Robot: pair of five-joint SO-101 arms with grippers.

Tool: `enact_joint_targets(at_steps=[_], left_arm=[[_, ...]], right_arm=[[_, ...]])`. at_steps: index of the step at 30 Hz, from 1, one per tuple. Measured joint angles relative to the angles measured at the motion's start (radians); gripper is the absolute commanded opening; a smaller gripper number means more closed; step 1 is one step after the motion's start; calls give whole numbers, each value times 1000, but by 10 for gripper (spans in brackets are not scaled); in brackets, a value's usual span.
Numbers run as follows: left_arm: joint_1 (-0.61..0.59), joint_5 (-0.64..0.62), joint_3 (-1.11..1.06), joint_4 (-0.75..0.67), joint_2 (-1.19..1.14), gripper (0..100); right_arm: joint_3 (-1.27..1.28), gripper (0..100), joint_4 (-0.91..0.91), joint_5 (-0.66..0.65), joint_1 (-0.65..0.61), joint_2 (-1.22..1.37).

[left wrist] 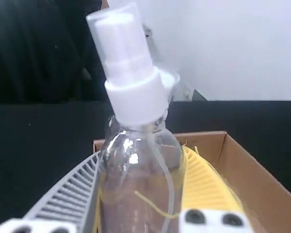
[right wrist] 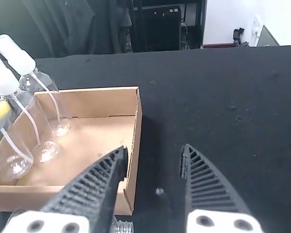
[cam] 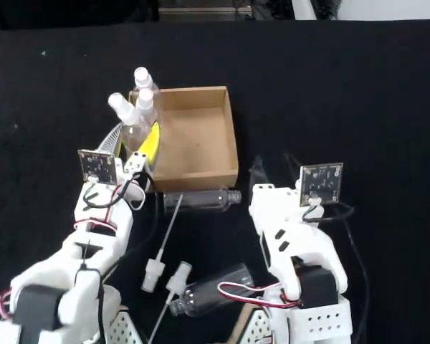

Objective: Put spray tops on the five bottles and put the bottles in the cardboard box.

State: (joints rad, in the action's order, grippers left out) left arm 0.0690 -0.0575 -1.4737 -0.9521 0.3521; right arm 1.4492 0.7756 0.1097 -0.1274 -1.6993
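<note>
The open cardboard box [cam: 229, 132] [right wrist: 136, 121] sits mid-table. My left gripper [cam: 137, 140] [left wrist: 140, 194] is shut on a clear bottle [cam: 132, 123] [left wrist: 136, 170] with a white spray top [left wrist: 131, 82], tilted at the box's left wall. Two more topped bottles [cam: 145, 89] [right wrist: 36, 92] lean in the box's far left corner. An uncapped bottle [cam: 201, 199] lies just in front of the box. Another bottle [cam: 218, 289] lies near the arm bases. Beside it are two loose spray tops [cam: 154, 274] [cam: 179, 278]. My right gripper [cam: 260, 174] [right wrist: 153, 154] is open and empty over the cloth beside the box's near right corner.
Black cloth [cam: 344, 93] covers the table, with free room right of and behind the box. Both arm bases [cam: 301, 315] crowd the near edge. Red and black cables [cam: 244, 290] trail over the lower bottle.
</note>
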Motion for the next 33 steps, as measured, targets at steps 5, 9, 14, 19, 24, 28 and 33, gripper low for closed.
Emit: enact_joint_targets(at_steps=[5, 9, 14, 19, 24, 28, 33], left_arm=[[0, 0, 0, -94, -118, 50], [0, -2, 2, -141, -186, 50], [-2, -2, 9, -149, -244, 52], [-2, -2, 14, -149, -258, 55], [-2, -2, 14, -149, -259, 55], [-2, -2, 14, -149, -259, 55], [-2, -2, 14, -149, -259, 96]], right_arm=[[0, 158, 0, 0, 0, 0], [0, 158, 0, 0, 0, 0], [0, 158, 0, 0, 0, 0], [6, 158, 0, 0, 0, 0], [17, 158, 0, 0, 0, 0], [17, 158, 0, 0, 0, 0], [18, 158, 0, 0, 0, 0]])
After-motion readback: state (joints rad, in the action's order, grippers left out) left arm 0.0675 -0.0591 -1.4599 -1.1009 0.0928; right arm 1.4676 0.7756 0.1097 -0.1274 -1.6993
